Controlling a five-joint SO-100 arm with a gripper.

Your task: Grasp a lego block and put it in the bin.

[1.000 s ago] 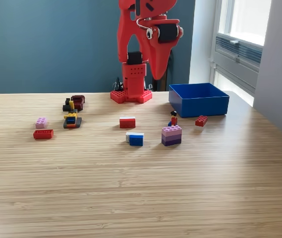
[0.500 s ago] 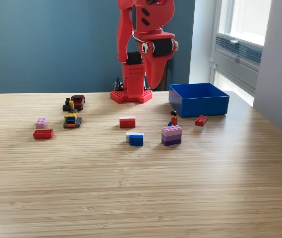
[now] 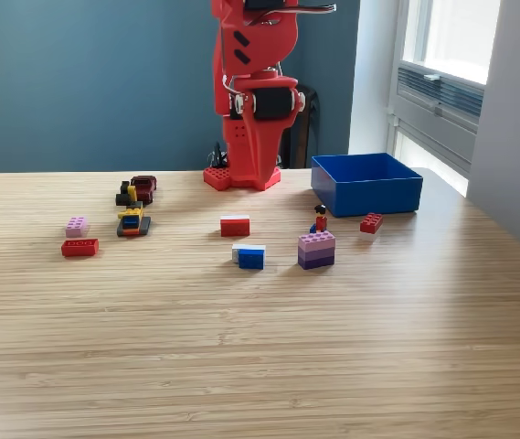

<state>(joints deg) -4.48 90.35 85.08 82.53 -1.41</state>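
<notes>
hanging near its base, the red arm's gripper (image 3: 258,174), grip state unclear, points down beside the blue bin (image 3: 366,183) and scattered lego blocks (image 3: 235,225).

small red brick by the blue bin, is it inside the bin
No, the small red brick lies on the wooden table just in front of the bin, outside its walls.

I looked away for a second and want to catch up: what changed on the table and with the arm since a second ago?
Only the arm moved: its gripper swung from the exterior view's right, nearer the bin, toward the left, and now hangs in front of the base. It holds nothing that I can see. The lego blocks and the bin lie where they were.
</notes>
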